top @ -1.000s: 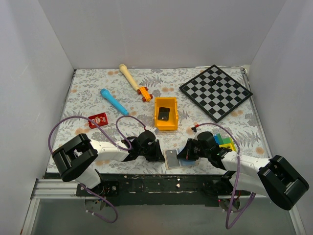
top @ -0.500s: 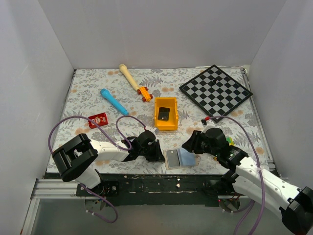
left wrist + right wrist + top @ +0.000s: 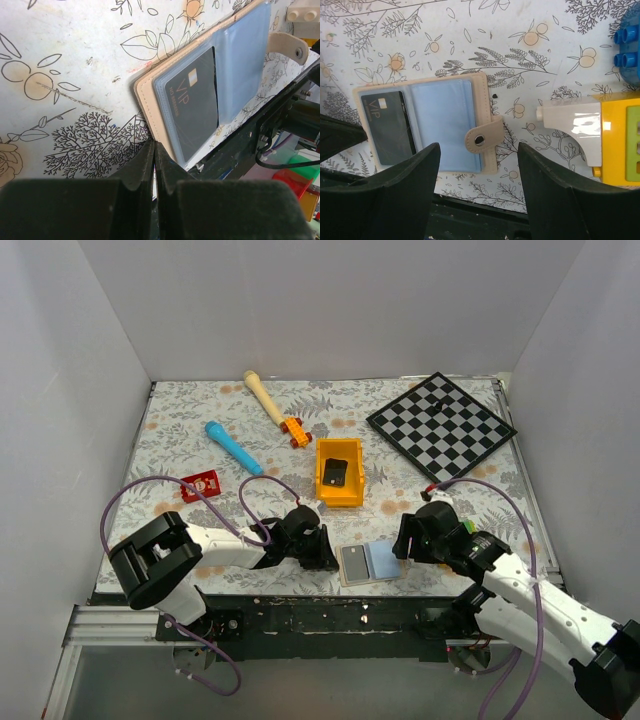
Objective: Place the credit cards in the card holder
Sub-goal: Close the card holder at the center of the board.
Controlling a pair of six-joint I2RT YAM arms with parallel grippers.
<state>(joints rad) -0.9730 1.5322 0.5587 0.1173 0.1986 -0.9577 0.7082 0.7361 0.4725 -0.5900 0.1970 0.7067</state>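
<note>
The tan card holder [image 3: 368, 562] lies open flat at the table's near edge, its pale blue pockets [image 3: 442, 125] facing up and its snap tab [image 3: 482, 137] on the right. A dark card marked VIP [image 3: 390, 125] [image 3: 192, 107] sits in its left pocket. A red card [image 3: 201, 483] lies on the table at the left. Another dark card [image 3: 335, 472] lies in the yellow bin. My left gripper [image 3: 154, 146] is shut, its tips at the holder's left edge [image 3: 150, 107]. My right gripper [image 3: 479, 147] hangs open just above the snap tab, holding nothing.
The yellow bin [image 3: 339, 500] stands just behind the holder. Toy blocks [image 3: 615, 140] lie right of the holder, close to my right gripper. A chessboard [image 3: 440, 428] is at the back right. A blue cylinder [image 3: 232, 447] and a wooden stick [image 3: 265, 395] lie at the back left.
My right gripper has opened and drawn back to the right, off the holder. The holder's right half now shows, lying flat. The left arm has stayed put.
</note>
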